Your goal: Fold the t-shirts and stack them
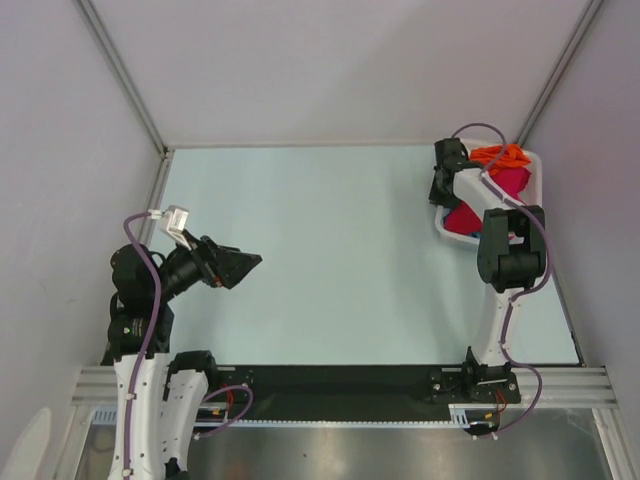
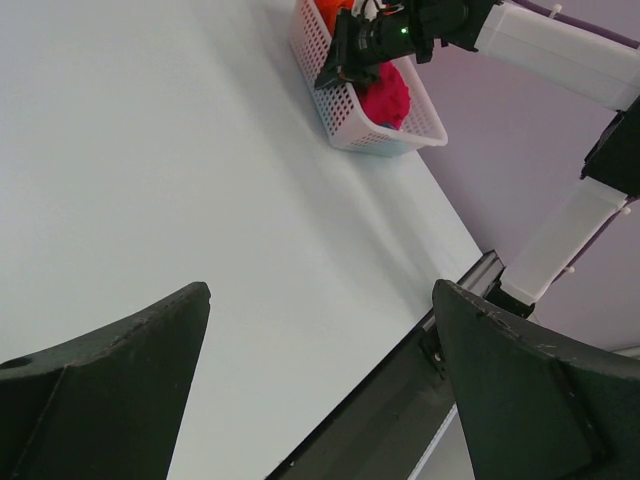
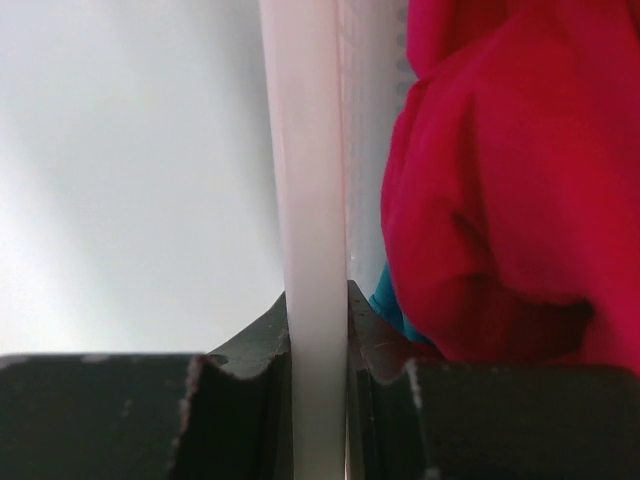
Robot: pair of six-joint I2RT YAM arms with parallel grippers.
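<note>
The t-shirts lie bunched in a white mesh basket at the back right. The crimson-pink shirt and the orange shirt show from above. In the right wrist view the crimson-pink shirt fills the right side, with a sliver of the teal shirt under it. My right gripper is shut on the basket's white rim, one finger inside and one outside. My left gripper is open and empty over the left of the table.
The basket stands close to the table's right edge, with the right arm bent over it. A dark rail runs along the near edge. Grey walls close the left, back and right sides.
</note>
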